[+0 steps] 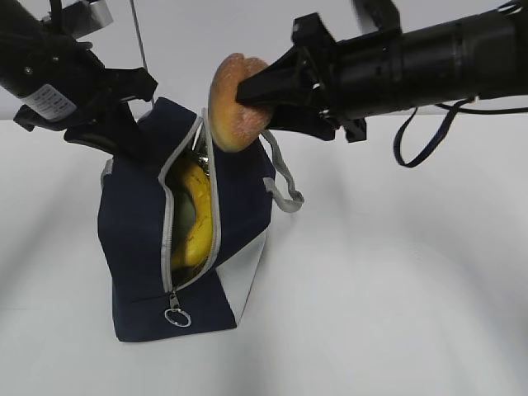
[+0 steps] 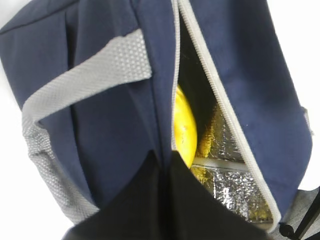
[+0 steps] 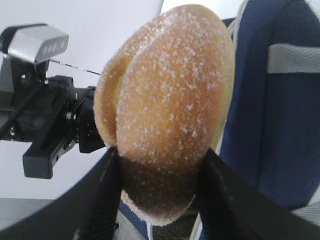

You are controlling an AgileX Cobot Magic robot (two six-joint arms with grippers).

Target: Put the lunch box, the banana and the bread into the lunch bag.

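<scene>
The bread [image 1: 235, 103] is clamped in the half-open right gripper [image 1: 247, 89] above the lunch bag [image 1: 136, 231] mouth — held agape by the shut left gripper [image 2: 165, 167] pinching its edge — for dropping beside the banana [image 1: 195, 216].

The golden-brown oval bread bun [image 1: 235, 103], crust speckled and glossy, hangs upright in the air right above the top end of the open zipper. Below it, the navy-blue fabric lunch bag [image 1: 136, 239] stands on the white table, its grey-edged zipper mouth gaping, metal ring pull [image 1: 176, 317] down at the low end. Inside, against the silver lining [image 2: 227, 187], the curved yellow banana [image 1: 195, 216] stands nearly on end.
</scene>
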